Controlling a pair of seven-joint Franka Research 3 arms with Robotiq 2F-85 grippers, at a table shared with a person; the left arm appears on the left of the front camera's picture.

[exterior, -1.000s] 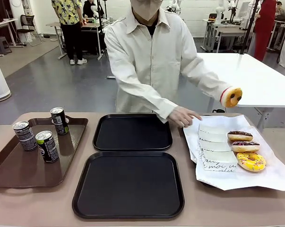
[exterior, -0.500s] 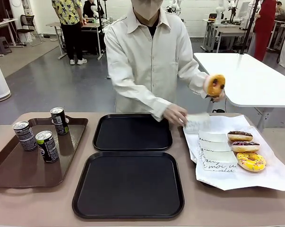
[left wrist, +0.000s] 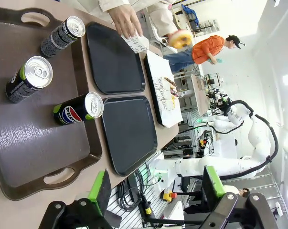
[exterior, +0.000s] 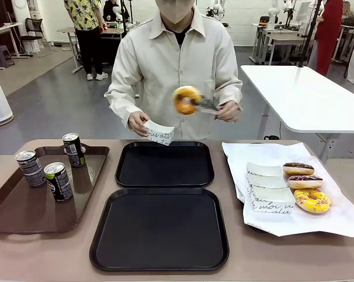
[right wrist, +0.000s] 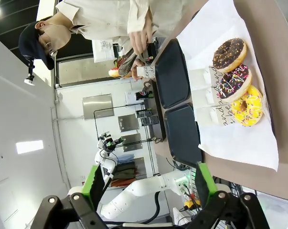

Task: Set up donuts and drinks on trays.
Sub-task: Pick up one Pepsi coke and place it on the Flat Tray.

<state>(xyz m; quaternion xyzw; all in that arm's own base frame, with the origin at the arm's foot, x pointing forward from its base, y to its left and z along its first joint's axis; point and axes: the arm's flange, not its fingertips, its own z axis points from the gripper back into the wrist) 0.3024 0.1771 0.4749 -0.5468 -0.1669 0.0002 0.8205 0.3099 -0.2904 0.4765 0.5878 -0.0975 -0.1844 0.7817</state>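
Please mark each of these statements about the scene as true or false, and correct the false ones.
1. Three cans stand on the brown tray. True.
2. Both black trays already hold donuts. False: the near black tray and the far black tray hold nothing.
3. The person holds a donut in tongs. True.
4. Four donuts lie on the paper. False: three donuts lie on the white paper.
5. The left claw grips a can. False: the left claw is open and holds nothing.

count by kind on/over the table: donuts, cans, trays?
Donuts: 4 (3 on the white paper sheet, 1 in the person's tongs)
Cans: 3
Black trays: 2
Brown tray: 1
Total: 10
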